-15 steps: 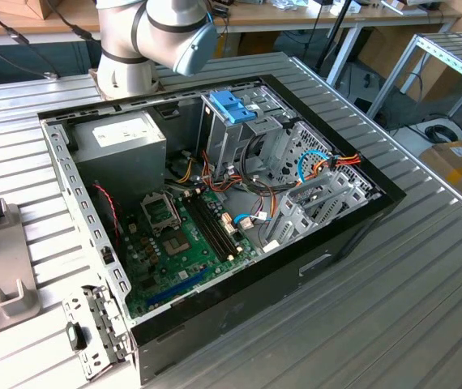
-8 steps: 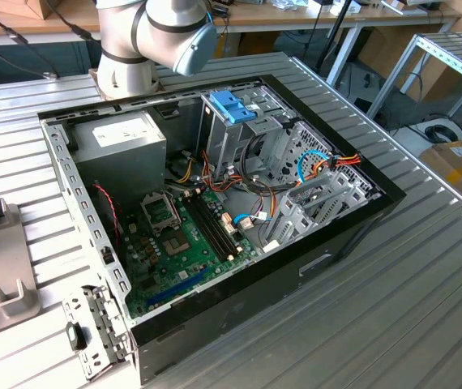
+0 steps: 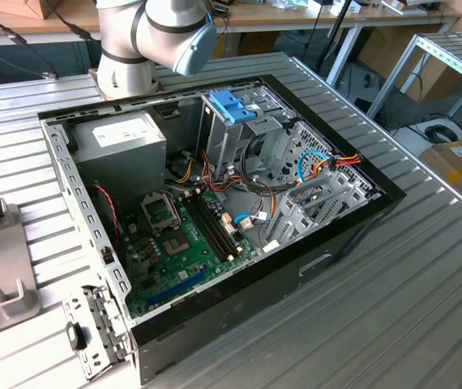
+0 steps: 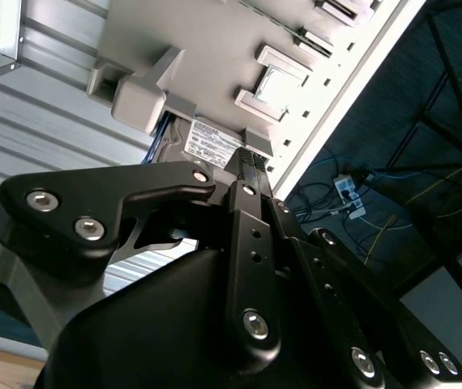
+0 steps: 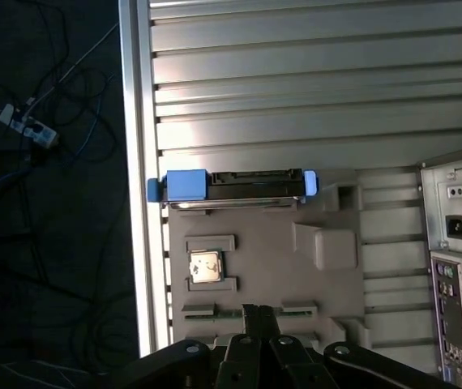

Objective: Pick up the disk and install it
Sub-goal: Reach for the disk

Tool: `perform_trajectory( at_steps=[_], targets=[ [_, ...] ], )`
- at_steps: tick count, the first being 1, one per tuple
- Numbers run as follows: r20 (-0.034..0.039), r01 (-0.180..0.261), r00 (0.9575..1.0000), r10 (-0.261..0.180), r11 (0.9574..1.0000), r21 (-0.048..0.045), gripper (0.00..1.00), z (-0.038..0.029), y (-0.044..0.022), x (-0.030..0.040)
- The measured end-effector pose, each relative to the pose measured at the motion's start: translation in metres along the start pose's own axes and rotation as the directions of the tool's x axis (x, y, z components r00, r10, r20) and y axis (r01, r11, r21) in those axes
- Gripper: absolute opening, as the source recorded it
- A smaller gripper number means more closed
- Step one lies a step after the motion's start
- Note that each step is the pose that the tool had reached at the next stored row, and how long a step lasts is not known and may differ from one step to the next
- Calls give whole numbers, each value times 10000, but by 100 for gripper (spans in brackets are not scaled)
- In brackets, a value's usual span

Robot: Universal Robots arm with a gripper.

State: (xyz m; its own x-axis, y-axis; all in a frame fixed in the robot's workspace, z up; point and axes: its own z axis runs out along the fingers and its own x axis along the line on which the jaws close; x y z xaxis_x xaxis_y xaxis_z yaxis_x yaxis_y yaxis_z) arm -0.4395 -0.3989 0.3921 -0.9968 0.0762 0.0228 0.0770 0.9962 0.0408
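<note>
The disk (image 5: 235,186) stands on its edge in a slot of a grey holder plate (image 5: 328,284), with light-blue carrier ends showing at both sides. In the second wrist view its white label (image 4: 215,143) peeks out beneath the holder plate (image 4: 198,40). My gripper (image 5: 257,313) hovers over the plate, apart from the disk, its black fingers drawn together with nothing between them. Its tip (image 4: 249,159) lines up with the disk's label side.
An open computer case (image 3: 352,231) lies on the ribbed metal table (image 3: 425,308), with a grey power supply (image 3: 121,138) and a blue latch piece (image 3: 233,105) on the drive cage. A small chip (image 5: 205,267) sits in the plate. The table edge (image 5: 134,162) runs close beside the disk.
</note>
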Motion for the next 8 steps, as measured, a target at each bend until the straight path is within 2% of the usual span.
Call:
perform_trajectory(
  at_steps=[8],
  targets=[
    [0, 0, 10000, 0, 10000, 0, 10, 2, -5, 69]
  ],
)
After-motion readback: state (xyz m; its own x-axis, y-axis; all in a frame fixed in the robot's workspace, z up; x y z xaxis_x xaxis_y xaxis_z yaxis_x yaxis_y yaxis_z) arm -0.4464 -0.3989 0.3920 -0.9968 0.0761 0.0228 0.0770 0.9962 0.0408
